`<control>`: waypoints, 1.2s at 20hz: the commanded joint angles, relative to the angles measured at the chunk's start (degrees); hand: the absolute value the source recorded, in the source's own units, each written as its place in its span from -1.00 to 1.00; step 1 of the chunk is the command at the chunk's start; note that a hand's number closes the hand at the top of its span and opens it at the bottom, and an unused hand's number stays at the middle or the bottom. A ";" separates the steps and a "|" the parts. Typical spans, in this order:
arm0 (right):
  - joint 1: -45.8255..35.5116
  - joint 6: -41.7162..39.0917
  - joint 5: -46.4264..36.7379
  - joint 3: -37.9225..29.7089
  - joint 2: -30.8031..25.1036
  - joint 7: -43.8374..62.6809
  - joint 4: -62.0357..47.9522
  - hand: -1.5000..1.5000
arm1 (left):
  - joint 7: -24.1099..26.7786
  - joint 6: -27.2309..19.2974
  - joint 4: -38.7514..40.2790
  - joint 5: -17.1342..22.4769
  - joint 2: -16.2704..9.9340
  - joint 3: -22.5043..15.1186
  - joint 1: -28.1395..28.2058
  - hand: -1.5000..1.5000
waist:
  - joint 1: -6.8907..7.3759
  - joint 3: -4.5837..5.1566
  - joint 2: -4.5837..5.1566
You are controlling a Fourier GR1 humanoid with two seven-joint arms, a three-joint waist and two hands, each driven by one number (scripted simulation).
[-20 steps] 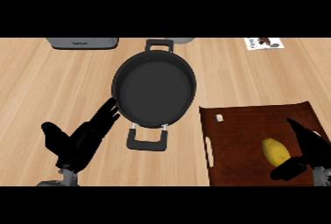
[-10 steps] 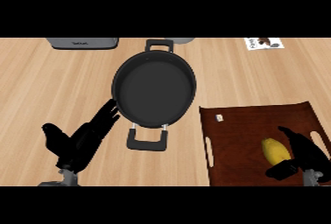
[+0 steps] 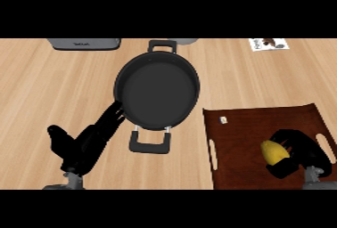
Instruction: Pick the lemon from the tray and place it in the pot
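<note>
While the pot [image 3: 157, 91] sits on the wooden desk [image 3: 59, 84] as the landmark for everything else, the left hand [image 3: 89, 142] shows to its lower left, fingers straight and close together, their tips reaching up beside the pot's near left rim; whether they touch it cannot be told. Up and to the left of the pot, at the far edge of the desk, stands a grey appliance [image 3: 84, 43], only partly in view. The pot itself is black, round and shallow, with one black handle at its far side and another at its near side, the near one pointing toward the lower edge of the view. To the lower right of the pot lies a dark brown tray [image 3: 244, 129] with slot handles on its left and right sides, and a small white tag lies on it near its far left corner. The lemon [image 3: 273, 152] rests on the tray, well to the right of the pot, and the right hand [image 3: 299, 149] is curled round the lemon's right side, fingers bent over it. Up and to the right of the pot, at the far edge of the desk, lies a small printed card [image 3: 269, 43].
</note>
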State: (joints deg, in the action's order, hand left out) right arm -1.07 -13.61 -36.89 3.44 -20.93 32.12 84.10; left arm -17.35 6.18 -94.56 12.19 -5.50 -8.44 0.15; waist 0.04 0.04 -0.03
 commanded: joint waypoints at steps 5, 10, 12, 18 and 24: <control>1.69 2.94 -6.15 1.67 3.31 -2.92 2.07 1.00 | -0.14 2.06 -2.72 0.36 0.04 1.39 2.11 0.00 | -0.02 -0.03 -0.01; 1.42 -1.24 -11.72 16.81 7.34 -1.02 10.09 1.00 | -0.80 1.57 -1.93 -0.01 -0.81 1.86 1.06 0.00 | 0.17 0.00 -0.16; 2.46 -0.57 -15.82 23.02 10.09 1.19 12.86 1.00 | -0.79 1.19 0.23 0.53 0.16 2.48 -1.38 0.00 | -0.21 0.02 -0.12; 3.91 -1.92 -19.91 22.34 8.11 6.16 23.84 1.00 | 0.98 3.38 1.83 1.32 -0.93 4.29 -0.03 0.00 | -0.27 -0.01 -0.07; 4.26 1.71 -26.76 23.57 8.22 10.45 37.26 1.00 | -0.22 1.32 0.22 -0.67 0.58 2.38 -0.15 0.00 | -0.46 -0.01 -0.15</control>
State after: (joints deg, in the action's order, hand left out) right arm 3.43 -12.94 -61.06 26.43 -13.08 40.93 114.35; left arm -18.90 7.41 -95.22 12.33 -5.31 -5.75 -0.50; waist -0.45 0.03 -0.22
